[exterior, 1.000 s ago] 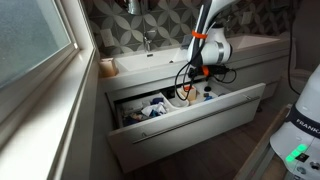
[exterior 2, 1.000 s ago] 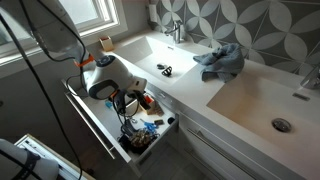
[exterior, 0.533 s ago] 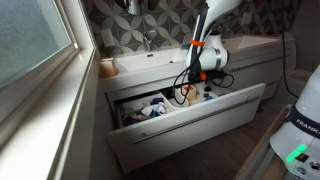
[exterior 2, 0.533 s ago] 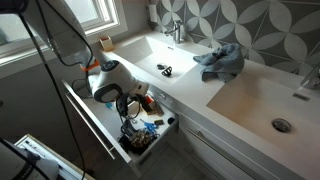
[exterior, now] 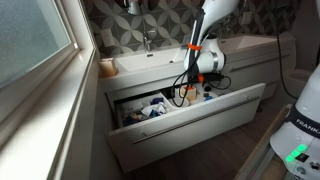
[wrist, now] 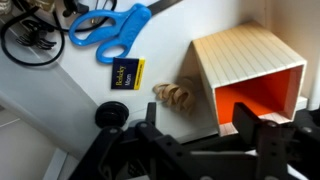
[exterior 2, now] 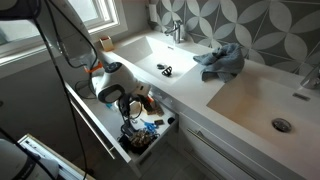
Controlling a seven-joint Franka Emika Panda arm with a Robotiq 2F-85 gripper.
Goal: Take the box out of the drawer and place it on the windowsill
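Note:
The box is a tan-yellow cuboid with an orange inside, standing upright, open end up, on the white floor of the drawer. My gripper is open and hangs just above the box's near edge. One finger is to the left of the box and the other is over its orange opening. In both exterior views the gripper reaches down into the pulled-out drawer. The pale windowsill runs along the window.
In the drawer lie blue scissors, a black cable coil, a small navy card, tan rubber bands and a black cap. A tan-orange cup stands on the counter by the window. A blue cloth lies beside the sink.
The wrist has sunk a little lower into the drawer. The drawer and its contents have not moved.

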